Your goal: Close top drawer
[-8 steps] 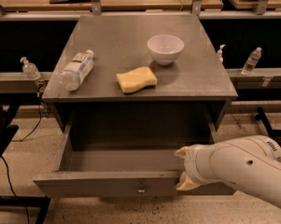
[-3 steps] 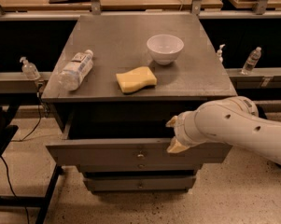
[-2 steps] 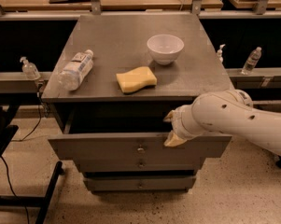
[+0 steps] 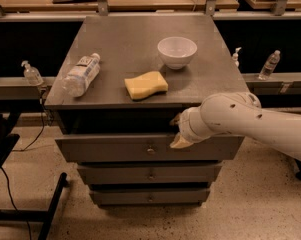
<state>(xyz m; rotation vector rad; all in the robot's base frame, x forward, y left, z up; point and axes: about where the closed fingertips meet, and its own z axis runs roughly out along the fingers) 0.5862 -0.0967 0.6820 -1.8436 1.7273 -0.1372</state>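
Note:
The top drawer [image 4: 115, 147] is a wide dull-grey drawer under the cabinet top, with a small metallic knob [image 4: 150, 149] at its centre. It stands out only slightly, and a dark gap shows above its front panel. My gripper [image 4: 178, 132], at the end of the white arm [image 4: 250, 121] coming from the right, rests against the upper edge of the drawer front, right of the knob.
On the grey cabinet top [image 4: 135, 39] lie a plastic bottle [image 4: 80, 74], a yellow sponge [image 4: 146, 84] and a white bowl [image 4: 177, 52]. Two narrower drawers [image 4: 150, 175] sit below. Small bottles [image 4: 269, 64] stand on side rails. A black stand leg [image 4: 45, 214] is on the floor at left.
The drawer has slid in from wide open to nearly shut. My gripper and arm have moved back toward the cabinet with the drawer front.

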